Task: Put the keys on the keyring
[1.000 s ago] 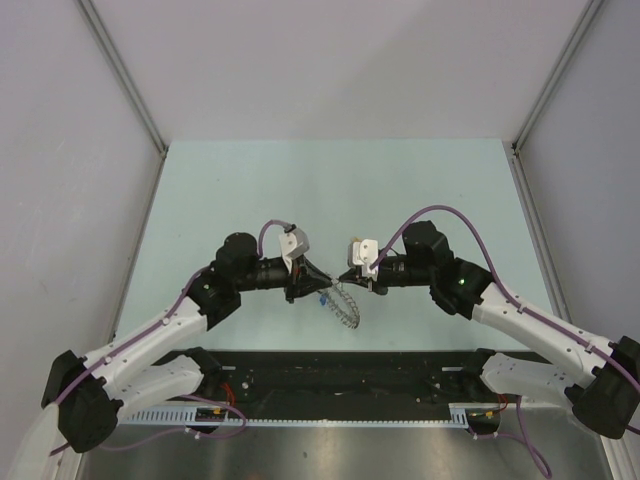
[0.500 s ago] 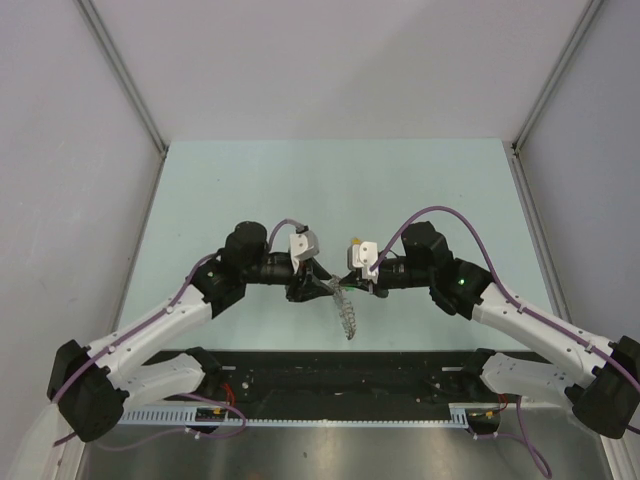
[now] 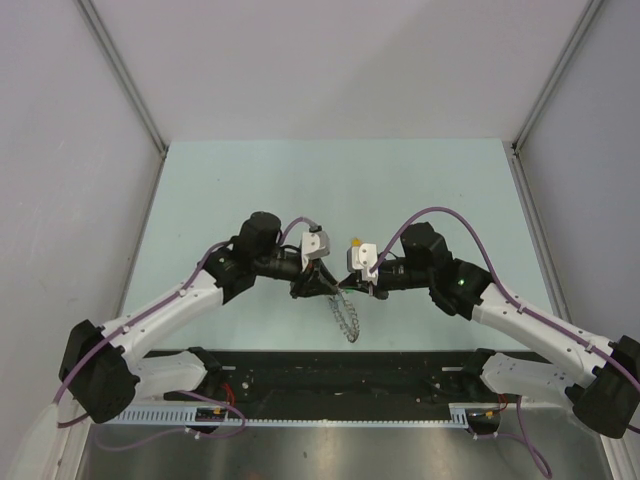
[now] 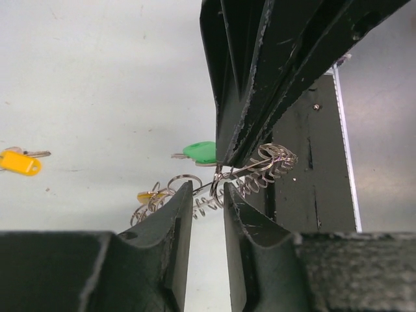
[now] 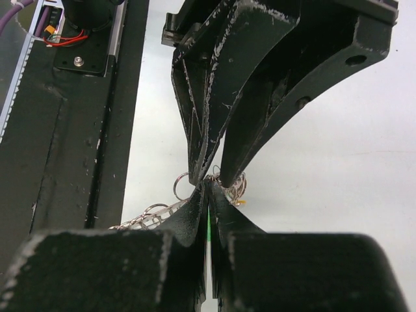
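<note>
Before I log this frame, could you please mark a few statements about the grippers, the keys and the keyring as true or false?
1. The right gripper is shut on the green key. True.
2. The left gripper has its jaws pressed fully together. False: a narrow gap shows between its fingers.
3. A yellow key lies alone on the table, apart from the keyring. True.
4. The keyring lies at the table's far edge. False: it is at the two grippers' tips, toward the near edge.
</note>
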Controlling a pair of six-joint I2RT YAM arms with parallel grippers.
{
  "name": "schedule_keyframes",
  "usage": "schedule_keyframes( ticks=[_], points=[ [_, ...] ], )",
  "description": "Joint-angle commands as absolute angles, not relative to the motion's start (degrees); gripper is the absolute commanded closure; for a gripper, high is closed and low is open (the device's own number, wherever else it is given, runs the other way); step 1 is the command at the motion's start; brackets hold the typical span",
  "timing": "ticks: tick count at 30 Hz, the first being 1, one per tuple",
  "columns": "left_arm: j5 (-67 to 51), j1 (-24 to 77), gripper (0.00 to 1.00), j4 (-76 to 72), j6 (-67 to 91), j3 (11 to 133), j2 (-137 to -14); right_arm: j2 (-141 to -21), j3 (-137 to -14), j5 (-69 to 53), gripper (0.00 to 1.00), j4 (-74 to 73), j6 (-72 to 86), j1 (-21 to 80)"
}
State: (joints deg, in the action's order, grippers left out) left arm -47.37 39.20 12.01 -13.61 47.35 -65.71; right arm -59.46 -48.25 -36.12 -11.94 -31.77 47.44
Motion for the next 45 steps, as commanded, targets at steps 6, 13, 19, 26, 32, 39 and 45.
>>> schedule_keyframes(
  ticks=[6, 13, 19, 26, 32, 39, 45],
  points=[
    [-54.2, 38.9, 0.75, 8.6, -12.9, 48.3, -66.1, -58.7, -50.6, -37.6, 1.0, -9.1, -32.5, 47.7],
    [-54.9, 39.4, 0.8, 7.9, -11.9, 48.0, -66.9, -59.2, -51.2, -37.9, 1.0, -9.6, -32.8, 47.9],
    [-54.1, 39.6, 0.95, 9.0, -12.1, 47.5, -66.7, -59.1, -51.2, -37.4, 1.0, -10.1, -32.9, 47.9],
    [-51.8, 39.6, 0.9, 10.1, -12.6, 46.3, -64.2, -58.4, -51.2, -36.8, 1.0, -10.9, -32.8, 47.2],
    [-53.9, 39.7, 0.78, 9.6, -12.0, 46.6, -65.7, -58.4, -51.2, -37.2, 1.0, -10.5, -32.7, 47.5],
    [-54.0, 39.6, 0.7, 9.4, -12.0, 46.3, -65.7, -58.3, -51.2, -37.2, 1.0, -10.5, -32.8, 47.5],
    [-53.2, 39.7, 0.74, 10.2, -12.0, 46.5, -66.2, -57.9, -51.2, -37.3, 1.0, -10.6, -32.7, 47.5]
  ],
)
